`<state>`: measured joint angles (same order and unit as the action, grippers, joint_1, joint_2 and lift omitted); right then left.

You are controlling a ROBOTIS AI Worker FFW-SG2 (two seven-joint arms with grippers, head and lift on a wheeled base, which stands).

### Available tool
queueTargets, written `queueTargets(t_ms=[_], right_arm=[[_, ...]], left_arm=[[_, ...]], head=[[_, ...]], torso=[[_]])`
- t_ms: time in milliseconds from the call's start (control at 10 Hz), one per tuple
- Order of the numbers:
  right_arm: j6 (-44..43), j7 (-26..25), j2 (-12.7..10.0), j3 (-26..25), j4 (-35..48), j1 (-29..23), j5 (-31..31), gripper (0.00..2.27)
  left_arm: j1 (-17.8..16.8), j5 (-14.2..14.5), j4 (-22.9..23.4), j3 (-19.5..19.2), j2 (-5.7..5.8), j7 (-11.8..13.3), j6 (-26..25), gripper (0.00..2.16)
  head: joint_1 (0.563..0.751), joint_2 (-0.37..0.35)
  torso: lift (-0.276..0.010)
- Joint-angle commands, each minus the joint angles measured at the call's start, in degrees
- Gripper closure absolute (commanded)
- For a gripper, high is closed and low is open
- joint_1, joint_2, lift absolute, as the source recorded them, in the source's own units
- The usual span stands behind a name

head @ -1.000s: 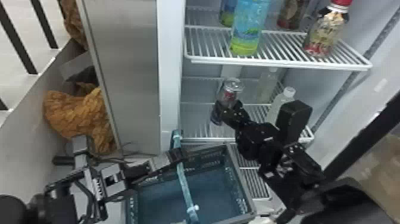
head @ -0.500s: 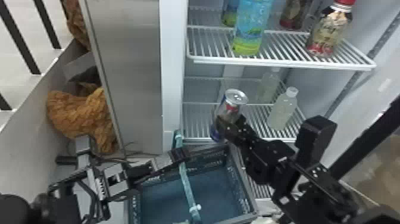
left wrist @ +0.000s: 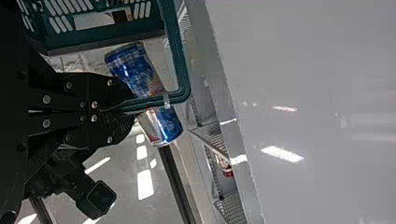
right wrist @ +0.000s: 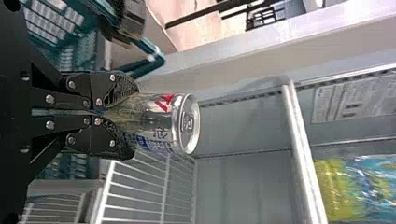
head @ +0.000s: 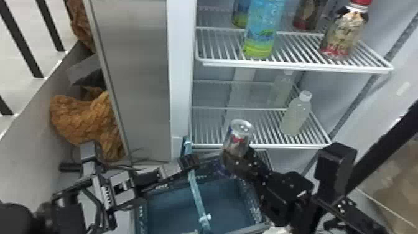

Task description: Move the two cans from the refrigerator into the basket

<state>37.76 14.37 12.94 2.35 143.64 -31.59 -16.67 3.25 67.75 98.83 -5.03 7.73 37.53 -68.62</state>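
1. The right pincer (right wrist: 133, 121) pinches a can (head: 239, 137) around its lower body, leaving the lid end free, probably so the base can go down into the basket first.
2. The can leans slightly, in front of the lower shelf (head: 264, 124) and over the basket's (head: 217, 202) far side, likely placed for a short drop inside.
3. The left pincer (left wrist: 130, 108) is closed on the basket's handle (head: 194, 183), seemingly to steady the basket beside the refrigerator (head: 180, 77).
4. The handle crosses the opening, so the can could knock it.
5. I cannot tell where the second can is.
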Motion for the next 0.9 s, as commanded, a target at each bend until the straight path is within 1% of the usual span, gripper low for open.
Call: queueTargets(t_ms=[0,300,400,500,600,700,800], right_arm=[[2.17,0.75,-0.29,-0.06,0.99,-1.46,-0.01,1.29],[7.23,3.82,-1.08,-0.86,1.84,-2.58,2.05,1.26],[8.64,4.44,-1.25,-1.09,1.55,-2.44,2.16,1.19],[11.17,6.2,-1.78,-2.0,0.43,-1.6,2.28,1.03],[11.31,8.57,-2.4,-2.8,-1.68,-0.47,2.73,0.79],[11.31,9.36,-2.48,-3.03,-2.24,0.09,3.19,0.53],[10.89,9.36,-2.57,-3.49,-2.1,0.09,3.42,0.39]], left_arm=[[-0.02,0.01,-0.05,0.0,0.0,0.0,0.0,1.21],[-0.02,-0.11,-0.05,0.0,-0.09,0.0,0.0,1.21],[-0.16,-0.11,-0.05,0.11,-0.09,0.0,0.0,1.21],[-0.16,-0.11,-0.05,0.11,-0.09,0.0,0.0,1.21],[-0.16,-0.11,-0.05,0.11,-0.09,0.0,0.0,1.21],[-0.16,-0.11,-0.05,0.23,-0.09,0.0,0.0,1.21],[-0.16,-0.11,-0.05,0.34,-0.18,0.0,0.14,1.21]], head=[[0.695,-0.128],[0.695,-0.122],[0.695,-0.126],[0.695,-0.128],[0.695,-0.13],[0.695,-0.135],[0.695,-0.138]], torso=[[-0.219],[-0.219],[-0.219],[-0.219],[-0.219],[-0.219],[-0.219]])
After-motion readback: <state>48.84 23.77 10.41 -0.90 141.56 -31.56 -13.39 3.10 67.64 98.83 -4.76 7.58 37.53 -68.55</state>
